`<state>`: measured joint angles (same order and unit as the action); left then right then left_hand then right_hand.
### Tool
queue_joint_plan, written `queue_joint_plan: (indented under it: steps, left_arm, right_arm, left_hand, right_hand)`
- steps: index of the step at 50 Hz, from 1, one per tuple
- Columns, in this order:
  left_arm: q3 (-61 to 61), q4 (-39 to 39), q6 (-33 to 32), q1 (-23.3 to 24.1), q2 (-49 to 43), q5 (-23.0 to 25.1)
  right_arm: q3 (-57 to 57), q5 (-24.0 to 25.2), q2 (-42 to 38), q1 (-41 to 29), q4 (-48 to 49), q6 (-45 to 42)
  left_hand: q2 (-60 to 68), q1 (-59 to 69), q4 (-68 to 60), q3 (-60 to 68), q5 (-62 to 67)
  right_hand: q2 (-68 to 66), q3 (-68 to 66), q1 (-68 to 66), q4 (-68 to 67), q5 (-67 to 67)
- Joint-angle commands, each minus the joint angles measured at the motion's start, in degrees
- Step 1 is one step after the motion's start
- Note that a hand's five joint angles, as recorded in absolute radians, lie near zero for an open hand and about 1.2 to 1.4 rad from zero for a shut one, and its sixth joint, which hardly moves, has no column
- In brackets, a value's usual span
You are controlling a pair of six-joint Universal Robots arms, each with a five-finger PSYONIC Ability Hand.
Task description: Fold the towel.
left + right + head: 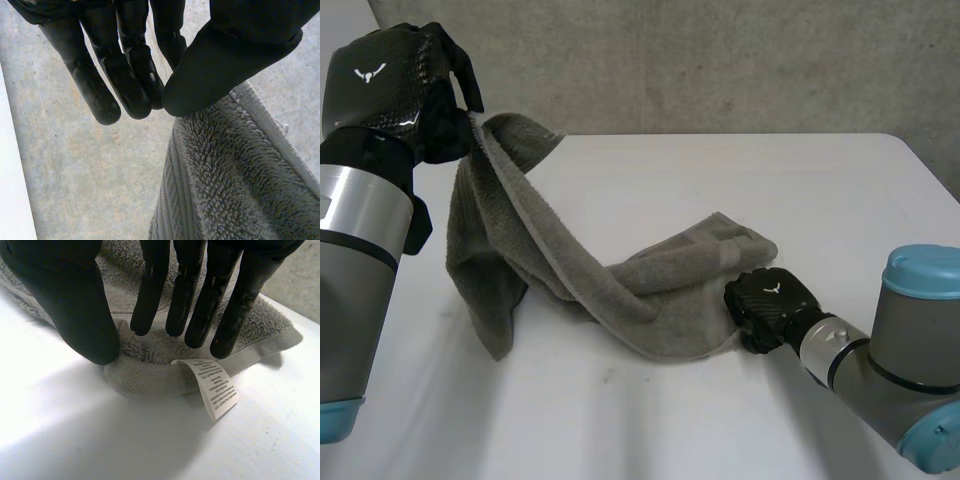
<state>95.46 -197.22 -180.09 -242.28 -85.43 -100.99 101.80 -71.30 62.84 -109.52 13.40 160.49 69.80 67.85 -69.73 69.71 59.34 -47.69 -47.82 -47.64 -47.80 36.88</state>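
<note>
A grey towel [660, 290] runs from my raised left hand [440, 110] down to the white table [770, 190], where its lower part lies bunched. In the left wrist view my left hand [220, 65] presses thumb against fingers on the towel's [235, 175] top hemmed edge, and the cloth hangs from that pinch. My right hand [770, 305] rests low on the table at the towel's near right corner. There its fingers [195, 300] press on top of the towel [150, 377] and the thumb closes in from the side, squeezing a ridge of cloth between them. A white label [215, 387] sticks out of that corner.
A grey concrete wall stands behind the table's far edge. Bare table surface lies in front of the towel and to its far right. My right forearm reaches in from the near right corner.
</note>
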Motion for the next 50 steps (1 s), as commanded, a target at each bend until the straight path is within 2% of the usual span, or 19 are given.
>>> queue_joint_plan:
  steps: [1, 12, 14, 15, 16, 23, 26, 31, 33, 34, 37, 38, 40, 43, 45, 46, 48, 50]
  left_arm:
    - [0.3, 0.0, 0.0, -0.1, 0.0, 0.0]
    - [0.3, 0.0, 0.0, -0.1, 0.0, 0.0]
    - [0.6, 0.0, -0.1, -0.1, 0.0, 0.0]
    - [0.6, 0.0, -0.1, -0.1, 0.0, 0.0]
    - [0.6, 0.0, -0.1, -0.2, 0.0, 0.1]
    - [0.5, 0.0, -0.2, -0.3, -0.6, 0.1]
    - [0.4, 0.1, -0.2, -1.0, -0.7, 0.2]
    - [-0.1, 0.3, -0.2, -3.0, -0.7, 0.2]
    - [-0.4, 0.7, -0.5, -3.6, -0.4, 0.2]
    - [-0.4, 0.7, -0.5, -3.6, -0.3, 0.2]
    - [-0.7, 2.6, -1.1, -4.6, 0.9, 0.1]
    - [-0.7, 2.6, -1.1, -4.6, 0.9, 0.1]
    - [-0.6, 5.6, -1.8, -5.5, 1.4, 0.3]
    - [-0.4, 7.1, -2.4, -5.9, 1.3, 0.4]
    - [0.3, 10.5, -4.1, -6.5, 0.4, 1.1]
    - [0.3, 10.5, -4.1, -6.5, 0.4, 1.1]
    - [1.4, 13.9, -6.6, -6.5, -1.4, 2.9]
    - [1.8, 15.1, -7.7, -6.5, -3.4, 3.7]
  right_arm:
    - [-0.2, 0.0, -0.7, 0.0, -0.6, 0.0]
    - [-0.8, 0.2, -1.1, 0.3, -0.3, 0.1]
    - [-0.9, 0.0, -1.1, 0.3, 0.0, 0.1]
    - [-0.9, 0.0, -1.1, 0.3, 0.0, 0.1]
    - [-1.2, 0.0, -1.0, 0.3, 0.1, 0.2]
    - [-4.5, 0.2, -0.8, 1.2, 0.2, 1.3]
    - [-8.0, -0.6, 0.3, 3.7, 0.0, 2.1]
    - [-12.4, -0.8, 5.4, 7.3, -1.4, 3.8]
    - [-14.7, -0.1, 11.7, 9.2, -4.1, 3.6]
    - [-14.7, -0.1, 11.7, 9.2, -4.1, 3.6]
    - [-20.3, 2.3, 18.5, 12.3, -14.2, 2.1]
    - [-20.3, 2.3, 18.5, 12.3, -14.2, 2.1]
    - [-24.5, 5.8, 21.3, 15.2, -23.4, -1.8]
    - [-25.9, 7.5, 22.1, 16.5, -27.9, -4.6]
    - [-27.3, 9.2, 22.8, 17.6, -36.4, -12.2]
    - [-27.3, 9.2, 22.8, 17.6, -36.4, -12.2]
    - [-27.7, 8.7, 22.4, 17.3, -42.1, -19.2]
    - [-27.7, 8.5, 22.2, 17.1, -43.9, -21.8]
  left_hand:
    - [10.2, 12.1, -10.3, 10.3, 10.7]
    - [10.2, 12.1, -10.3, 10.3, 10.7]
    - [10.2, 12.1, -10.3, 10.3, 10.7]
    - [10.2, 12.1, -10.3, 10.3, 10.7]
    - [10.2, 12.1, -10.3, 10.3, 10.7]
    - [10.2, 12.1, -10.3, 10.3, 10.7]
    - [10.2, 12.1, -10.3, 10.3, 10.7]
    - [10.2, 12.1, -10.3, 10.3, 10.7]
    - [10.2, 12.1, -10.3, 10.3, 10.7]
    - [10.2, 12.1, -10.3, 10.3, 10.7]
    - [10.2, 12.1, -10.3, 10.3, 10.7]
    - [10.2, 12.1, -10.3, 10.3, 10.7]
    - [10.2, 12.1, -10.3, 10.3, 10.7]
    - [10.2, 12.1, -10.3, 10.3, 10.7]
    - [10.2, 12.1, -10.3, 10.3, 10.7]
    - [10.2, 12.1, -10.3, 10.3, 10.7]
    - [10.2, 12.1, -10.3, 10.3, 10.7]
    - [10.2, 12.1, -10.3, 10.3, 10.7]
  right_hand:
    - [-1.8, -1.6, -1.8, -1.6, 2.6]
    - [-4.3, -4.1, -4.3, -4.2, 5.1]
    - [-20.0, -19.9, -20.0, -19.9, 20.8]
    - [-20.1, -20.0, -20.1, -20.0, 20.9]
    - [-32.2, -32.1, -32.2, -32.1, 33.0]
    - [-32.3, -32.2, -32.4, -32.2, 33.1]
    - [-32.3, -32.2, -32.4, -32.2, 33.1]
    - [-32.3, -32.2, -32.4, -32.2, 33.1]
    - [-32.3, -32.2, -32.4, -32.2, 33.1]
    - [-32.3, -32.2, -32.4, -32.2, 33.1]
    - [-32.3, -32.2, -32.4, -32.2, 33.1]
    - [-32.3, -32.2, -32.4, -32.2, 33.1]
    - [-32.3, -32.2, -32.4, -32.2, 33.1]
    - [-32.3, -32.2, -32.4, -32.2, 33.1]
    - [-32.3, -32.2, -32.4, -32.2, 33.1]
    - [-32.3, -32.2, -32.4, -32.2, 33.1]
    - [-32.3, -32.2, -32.4, -32.2, 33.1]
    - [-32.3, -32.2, -32.4, -32.2, 33.1]
